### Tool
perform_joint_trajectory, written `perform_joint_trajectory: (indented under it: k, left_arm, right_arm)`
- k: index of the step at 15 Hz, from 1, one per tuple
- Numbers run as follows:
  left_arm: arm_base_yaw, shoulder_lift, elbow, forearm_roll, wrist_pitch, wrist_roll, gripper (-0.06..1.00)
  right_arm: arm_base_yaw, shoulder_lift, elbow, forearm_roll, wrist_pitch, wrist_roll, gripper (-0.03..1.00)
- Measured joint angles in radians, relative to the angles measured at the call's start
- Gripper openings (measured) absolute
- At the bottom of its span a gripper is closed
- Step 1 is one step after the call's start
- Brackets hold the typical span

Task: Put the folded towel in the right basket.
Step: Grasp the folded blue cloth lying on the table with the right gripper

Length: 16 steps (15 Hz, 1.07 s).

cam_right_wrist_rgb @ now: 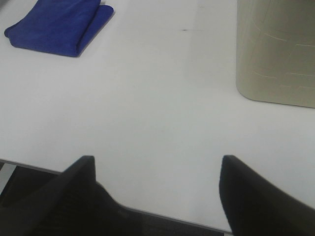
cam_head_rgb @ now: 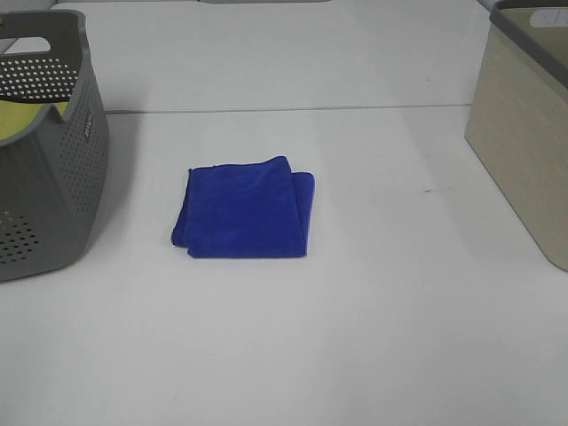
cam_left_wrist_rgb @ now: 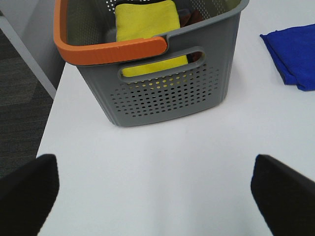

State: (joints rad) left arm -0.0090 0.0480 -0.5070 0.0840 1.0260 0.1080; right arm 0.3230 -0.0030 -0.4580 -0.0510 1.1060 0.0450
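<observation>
A folded blue towel (cam_head_rgb: 244,210) lies flat on the white table, left of centre. It also shows in the left wrist view (cam_left_wrist_rgb: 294,54) and in the right wrist view (cam_right_wrist_rgb: 59,24). The right basket (cam_head_rgb: 525,133) is beige with a dark rim, at the right edge; the right wrist view shows its wall (cam_right_wrist_rgb: 275,54). Neither gripper appears in the high view. My left gripper (cam_left_wrist_rgb: 157,196) is open and empty, near the table's front left. My right gripper (cam_right_wrist_rgb: 157,191) is open and empty over the table's front edge, well apart from the towel.
A grey perforated basket (cam_head_rgb: 49,151) with an orange handle (cam_left_wrist_rgb: 108,49) stands at the left and holds a yellow cloth (cam_left_wrist_rgb: 147,29). A seam (cam_head_rgb: 284,110) crosses the table behind the towel. The table's front edge (cam_right_wrist_rgb: 147,212) is close under my right gripper.
</observation>
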Motion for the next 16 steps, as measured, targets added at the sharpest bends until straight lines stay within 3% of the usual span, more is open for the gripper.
perform_joint_trajectory:
  k: [16]
  left_arm:
    - [0.000,0.000,0.000,-0.005,0.000,0.000,0.99]
  right_arm:
    - [0.000,0.000,0.000,0.000,0.000,0.000,0.70]
